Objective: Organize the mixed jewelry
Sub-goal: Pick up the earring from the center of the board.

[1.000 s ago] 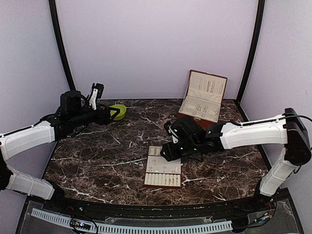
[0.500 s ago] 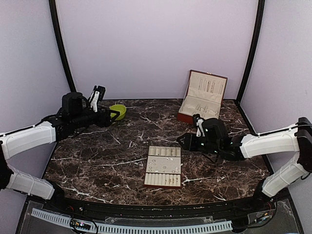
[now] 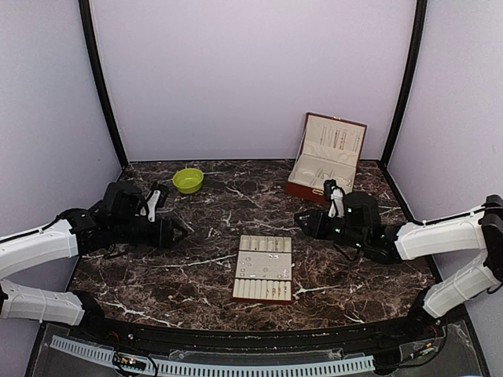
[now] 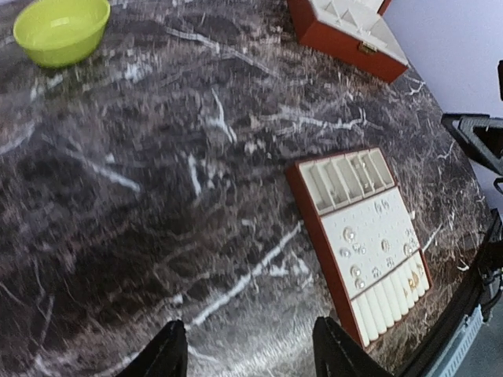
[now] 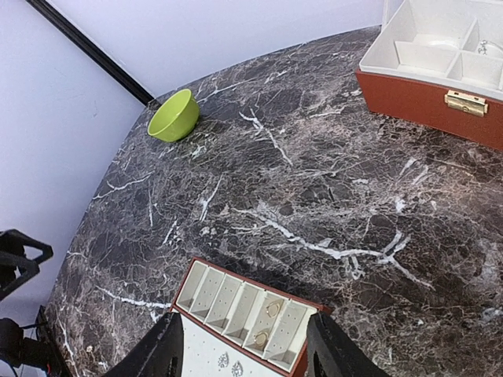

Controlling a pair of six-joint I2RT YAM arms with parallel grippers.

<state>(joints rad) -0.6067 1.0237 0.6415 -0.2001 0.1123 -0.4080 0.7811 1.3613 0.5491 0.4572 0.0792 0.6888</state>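
Mixed jewelry [image 3: 258,269]: tiny silvery pieces on the beige tray [image 3: 250,290] at table centre, most on its flat middle panel, 2 rings in the far slots.
Tray axis: long side runs near to far, slotted end toward the back wall.
Left gripper [image 4: 250,357]: jaws wide, empty, left of tray.
Right gripper [image 5: 242,349]: jaws wide, empty, beyond tray's far right corner.
Behind: green bowl [image 3: 188,181], open jewelry box [image 3: 321,174].

Open table [image 3: 157,275] round the slotted tray [image 3: 263,268], left hand [image 3: 181,228] to its left, right hand [image 3: 302,221] back-right, bowl [image 3: 188,181] and box [image 3: 325,161] far behind.
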